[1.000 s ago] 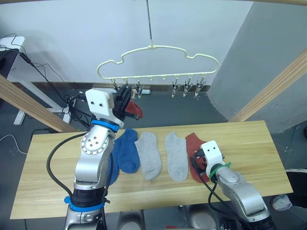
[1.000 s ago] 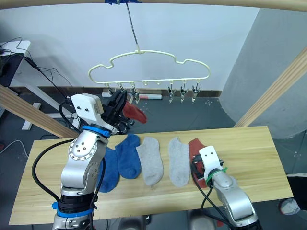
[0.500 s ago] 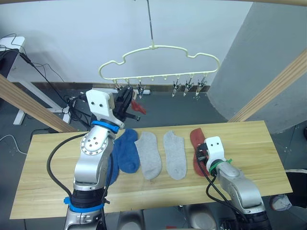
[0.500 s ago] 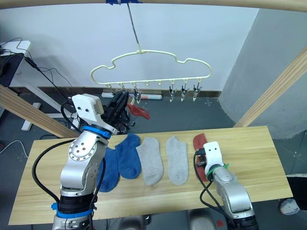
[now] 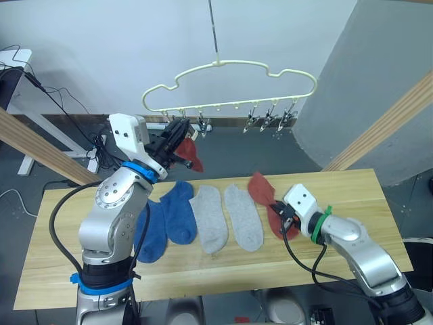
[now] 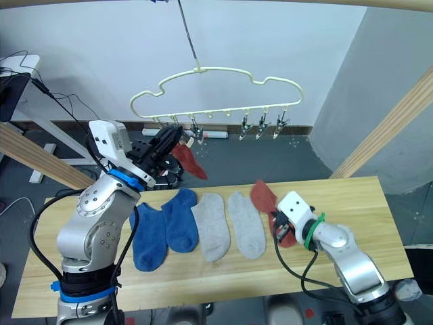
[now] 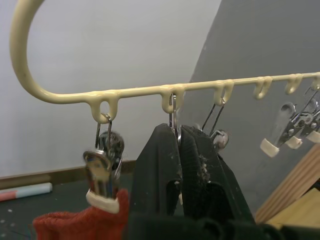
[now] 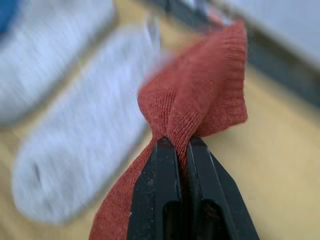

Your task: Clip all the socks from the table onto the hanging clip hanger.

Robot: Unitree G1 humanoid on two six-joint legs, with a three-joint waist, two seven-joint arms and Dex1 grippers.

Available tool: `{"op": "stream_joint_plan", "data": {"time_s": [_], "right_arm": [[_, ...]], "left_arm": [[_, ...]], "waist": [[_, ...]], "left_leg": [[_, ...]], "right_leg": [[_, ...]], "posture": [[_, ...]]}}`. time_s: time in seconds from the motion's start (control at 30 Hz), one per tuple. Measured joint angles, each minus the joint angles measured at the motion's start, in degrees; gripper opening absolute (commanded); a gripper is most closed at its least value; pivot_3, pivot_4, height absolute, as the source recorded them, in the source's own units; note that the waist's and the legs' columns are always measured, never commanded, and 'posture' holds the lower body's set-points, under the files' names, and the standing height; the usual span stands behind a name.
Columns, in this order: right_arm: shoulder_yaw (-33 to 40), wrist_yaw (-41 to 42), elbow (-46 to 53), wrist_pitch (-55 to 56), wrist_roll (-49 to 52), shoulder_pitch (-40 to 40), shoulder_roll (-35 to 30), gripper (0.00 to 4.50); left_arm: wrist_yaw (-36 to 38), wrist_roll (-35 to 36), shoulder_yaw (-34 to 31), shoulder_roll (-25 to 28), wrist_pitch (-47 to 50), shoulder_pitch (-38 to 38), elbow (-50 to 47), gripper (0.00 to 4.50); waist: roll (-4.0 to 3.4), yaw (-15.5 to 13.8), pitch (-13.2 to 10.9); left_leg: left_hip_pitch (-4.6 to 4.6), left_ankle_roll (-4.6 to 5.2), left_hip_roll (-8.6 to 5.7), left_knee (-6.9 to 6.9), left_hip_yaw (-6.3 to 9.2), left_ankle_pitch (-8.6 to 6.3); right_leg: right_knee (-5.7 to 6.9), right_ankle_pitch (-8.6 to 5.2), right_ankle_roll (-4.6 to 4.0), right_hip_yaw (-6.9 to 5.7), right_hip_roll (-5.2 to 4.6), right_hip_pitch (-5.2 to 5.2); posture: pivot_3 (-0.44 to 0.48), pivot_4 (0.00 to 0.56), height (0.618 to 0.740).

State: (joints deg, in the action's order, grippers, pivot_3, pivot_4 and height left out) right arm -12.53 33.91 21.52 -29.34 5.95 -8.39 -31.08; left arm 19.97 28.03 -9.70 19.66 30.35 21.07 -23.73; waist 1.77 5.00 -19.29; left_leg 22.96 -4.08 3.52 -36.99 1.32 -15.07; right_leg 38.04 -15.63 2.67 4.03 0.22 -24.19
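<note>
Pinching a rust-red sock (image 8: 200, 107) at mid-length, the right gripper (image 8: 176, 150) had its two black fingers closed tight on a bunched fold of knit, so the cuff end stood up past the fingertips while the toe end trailed down toward the table (image 5: 379, 196). That hold looked chosen to leave the cuff free for a clip to bite. Just beside it on the wood lay two light grey socks (image 5: 226, 218) side by side, then two blue socks (image 5: 167, 218) further to the robot's left, all flat and none yet picked up.

The left gripper (image 7: 179, 136) was raised to the clip hanger (image 5: 230, 84), fingers narrowed around the second metal clip (image 7: 173, 112) from the hanger's left end, apparently squeezing its wings to spread the clip. I judge it was held there to keep that clip ready for the sock coming from the other arm. On the first clip (image 7: 104, 165), next to it, the other rust-red sock (image 5: 188, 150) hung by its edge, already pegged. Further along the cream wire bar, four more clips (image 5: 269, 122) dangled bare, three of them bunched near the right end.

By this count one sock was hung, one in hand and four waiting.
</note>
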Motion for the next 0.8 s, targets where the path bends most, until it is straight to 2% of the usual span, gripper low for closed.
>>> {"op": "stream_joint_plan", "data": {"time_s": [0.23,0.47,0.8], "right_arm": [[-2.25,3.34,-4.44,6.44,-0.17,-10.35,5.39,0.02],[-5.75,3.34,-7.27,8.93,-0.72,-11.44,10.11,0.02],[-6.41,2.21,-8.36,11.58,-2.10,-13.40,14.10,0.02]], "left_arm": [[-0.75,6.54,-1.40,0.30,5.94,1.75,-1.08,0.00],[-3.14,10.12,-1.81,-0.01,9.06,2.14,-2.68,0.00],[-3.63,11.02,-1.76,-0.29,9.35,2.13,-2.79,0.00]], "waist": [[-0.01,-0.24,-0.12],[-0.02,-0.30,-0.22],[-0.02,-0.30,-0.26]], "left_leg": [[0.06,-0.02,0.01,0.00,0.02,0.01],[0.08,-0.03,-0.03,-0.02,-0.01,0.01],[0.08,-0.18,-0.03,-0.02,0.00,0.10]], "right_leg": [[-0.02,0.16,-0.27,-0.06,-0.05,-0.03],[0.02,0.16,-0.27,-0.07,-0.17,-0.04],[0.02,0.16,-0.27,-0.08,-0.17,-0.04]], "posture": [[-0.162,0.367,0.740],[-0.156,0.367,0.740],[-0.147,0.365,0.740]]}}
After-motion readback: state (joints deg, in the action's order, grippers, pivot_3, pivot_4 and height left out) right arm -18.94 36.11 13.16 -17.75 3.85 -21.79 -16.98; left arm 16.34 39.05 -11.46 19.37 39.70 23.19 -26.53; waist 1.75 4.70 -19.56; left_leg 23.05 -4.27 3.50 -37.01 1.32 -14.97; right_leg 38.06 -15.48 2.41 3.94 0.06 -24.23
